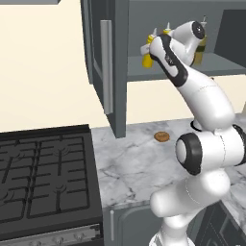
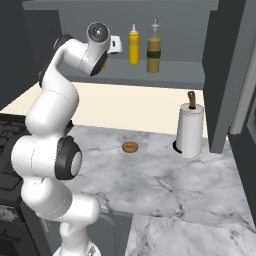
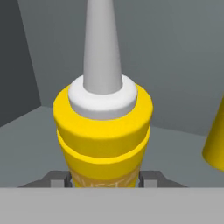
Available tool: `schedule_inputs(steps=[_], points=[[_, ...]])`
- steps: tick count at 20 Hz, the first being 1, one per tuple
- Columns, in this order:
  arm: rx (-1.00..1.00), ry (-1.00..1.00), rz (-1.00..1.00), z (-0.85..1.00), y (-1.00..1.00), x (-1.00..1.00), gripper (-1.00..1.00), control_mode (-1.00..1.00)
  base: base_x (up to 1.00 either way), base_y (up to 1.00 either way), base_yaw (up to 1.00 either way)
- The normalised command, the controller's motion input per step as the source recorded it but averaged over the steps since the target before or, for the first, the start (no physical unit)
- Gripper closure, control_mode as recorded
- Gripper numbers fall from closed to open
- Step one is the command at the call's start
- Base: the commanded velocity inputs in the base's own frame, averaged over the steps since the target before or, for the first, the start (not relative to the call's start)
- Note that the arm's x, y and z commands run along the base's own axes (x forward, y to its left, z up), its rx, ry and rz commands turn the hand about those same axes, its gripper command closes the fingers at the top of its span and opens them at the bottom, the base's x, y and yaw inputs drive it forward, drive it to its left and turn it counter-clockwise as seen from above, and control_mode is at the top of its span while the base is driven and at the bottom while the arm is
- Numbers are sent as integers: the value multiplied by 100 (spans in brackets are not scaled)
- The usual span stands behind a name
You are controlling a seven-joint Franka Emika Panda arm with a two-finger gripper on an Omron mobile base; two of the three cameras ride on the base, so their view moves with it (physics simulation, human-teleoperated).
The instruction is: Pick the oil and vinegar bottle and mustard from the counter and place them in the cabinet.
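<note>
Mustard (image 3: 103,135): bright yellow body, white collar, pale grey pointed nozzle, faint paler lettering low on it, seen between my dark grey finger tips (image 3: 56,178). Second squeeze bottle (image 2: 133,47): same yellow. Oil and vinegar bottle (image 2: 154,52): olive-brown, dark band, pale spout. Cabinet (image 2: 160,75): dark grey, silver handle (image 1: 106,67). Counter (image 2: 165,185): white marble with grey veins. Stove (image 1: 43,178): black. Paper towel roll (image 2: 190,131): white on a brown spindle. Small round item (image 2: 130,147): brown
</note>
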Motion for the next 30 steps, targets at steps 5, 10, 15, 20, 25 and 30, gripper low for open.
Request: schedule_inputs(steps=[5, 10, 15, 20, 25, 30], points=[[0, 0, 0, -29, 8, 23, 100, -100, 0, 0, 0], [0, 0, 0, -30, 10, 24, 100, -100, 0, 0, 0], [0, 0, 0, -33, 7, 25, 100, -100, 0, 0, 0], [0, 0, 0, -37, 6, 25, 100, -100, 0, 0, 0], [0, 0, 0, -36, 6, 26, 100, -100, 0, 0, 0], [0, 4, 1, -39, 10, 32, 100, -100, 0, 0, 0]])
